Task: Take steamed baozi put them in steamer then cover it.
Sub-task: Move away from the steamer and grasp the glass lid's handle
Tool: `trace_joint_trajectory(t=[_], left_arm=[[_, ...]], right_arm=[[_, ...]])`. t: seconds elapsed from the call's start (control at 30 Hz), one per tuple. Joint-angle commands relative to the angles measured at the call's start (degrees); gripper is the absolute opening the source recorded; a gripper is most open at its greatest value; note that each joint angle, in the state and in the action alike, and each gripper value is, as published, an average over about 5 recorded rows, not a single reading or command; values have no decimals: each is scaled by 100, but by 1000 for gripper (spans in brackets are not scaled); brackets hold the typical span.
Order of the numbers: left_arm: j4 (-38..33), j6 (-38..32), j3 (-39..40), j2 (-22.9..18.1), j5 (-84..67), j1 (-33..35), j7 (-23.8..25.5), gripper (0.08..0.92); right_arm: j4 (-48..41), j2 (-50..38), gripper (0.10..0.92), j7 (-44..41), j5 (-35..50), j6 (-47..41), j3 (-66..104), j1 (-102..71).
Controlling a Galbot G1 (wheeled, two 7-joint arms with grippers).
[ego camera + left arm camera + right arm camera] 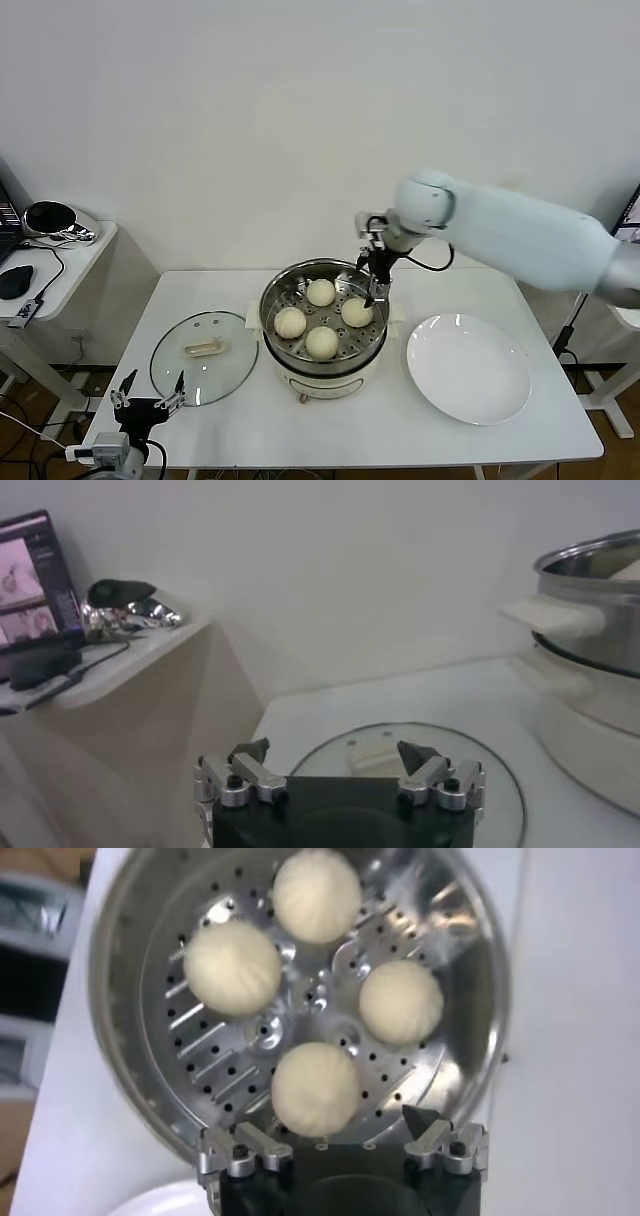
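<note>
Four steamed baozi [321, 318] sit in the steamer [272, 310] at frame centre, the right gripper [376, 283] wide open and empty above its right rim, while the glass lid [204, 356] lies left, just beyond the open, empty left gripper [148, 395], the nearer arm.

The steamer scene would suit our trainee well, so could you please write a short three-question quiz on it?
1. How many baozi lie in the steamer?
2. True or false: the lid is on the steamer.
3. Which pincer hangs over the steamer: A left, B right, C neither?

Key:
1. Four, all on the perforated tray.
2. False; it lies on the table, on the steamer's left.
3. B; it is open and empty, and the plate is bare.
</note>
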Motion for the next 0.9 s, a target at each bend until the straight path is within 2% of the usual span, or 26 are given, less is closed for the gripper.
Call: trace_joint_trajectory(t=[0.03,0.2,0.37,0.67,0.9], left_arm=[[-102,167,138,-67,-568,21,-107,823],[-97,239,162,-211,-626,-115,-237,823],[-32,210,172,-248,-520,-190,-243,823],[69,110,196,-186,-448,-377,-105,823],[260,-71,74,-3,-532,-590,236,823]], right_arm=[[1761,-2192,823,3047,956,665,3826,-2995],[2197,-1915,823,3738,775,1048,6954,-6137],[2357,-638,823,4150,591,1703,8972,-8356],[2372,1573,823,4659,543,2766,10118,-9884],[2373,2599,823,4958,455,3175,10123,-10818]])
